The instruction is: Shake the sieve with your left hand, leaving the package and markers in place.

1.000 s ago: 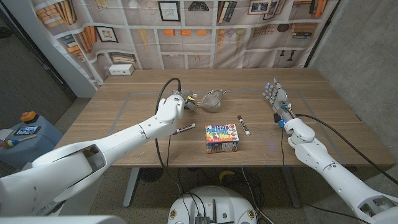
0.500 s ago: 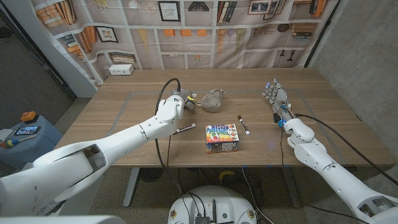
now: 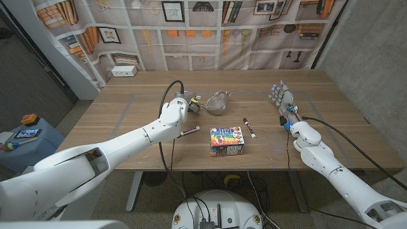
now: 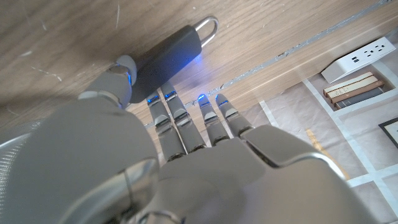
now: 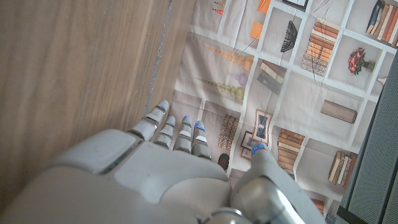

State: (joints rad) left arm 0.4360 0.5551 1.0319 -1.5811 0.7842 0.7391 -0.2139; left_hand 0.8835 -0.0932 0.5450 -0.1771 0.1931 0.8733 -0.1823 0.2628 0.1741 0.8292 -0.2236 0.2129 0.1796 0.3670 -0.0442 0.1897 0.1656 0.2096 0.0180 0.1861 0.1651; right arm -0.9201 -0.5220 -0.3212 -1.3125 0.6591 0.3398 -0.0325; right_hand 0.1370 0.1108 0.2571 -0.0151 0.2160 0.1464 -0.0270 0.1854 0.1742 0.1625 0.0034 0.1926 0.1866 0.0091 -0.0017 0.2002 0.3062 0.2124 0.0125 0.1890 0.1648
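Left wrist view gives us the closest look at the fingers (image 4: 163, 112) of the left hand (image 4: 180, 168): they reach along the worktop (image 4: 56, 50) and the thumb lies against the dark handle (image 4: 166, 53) of the sieve, which ends in a metal hanging loop. We cannot tell from this picture if the handle is really gripped or only touched.

From the head view we see the left hand (image 3: 173, 112) at the handle end of the sieve (image 3: 217, 102). The mesh bowl of the sieve is toward the far middle of the worktop (image 3: 127, 127), just beside the hand.

Nearer to the robot stands the package (image 3: 227, 140), a colourful small box, well apart from the sieve. One marker (image 3: 249, 127) lies just beside the package, on its right. The second marker (image 3: 189, 132) lies on the left of the package, near the left forearm.

On the right side, the right hand (image 3: 282, 102) is away from all these things. Its fingers (image 5: 168, 127) are stretched out side by side above the wood and hold nothing.
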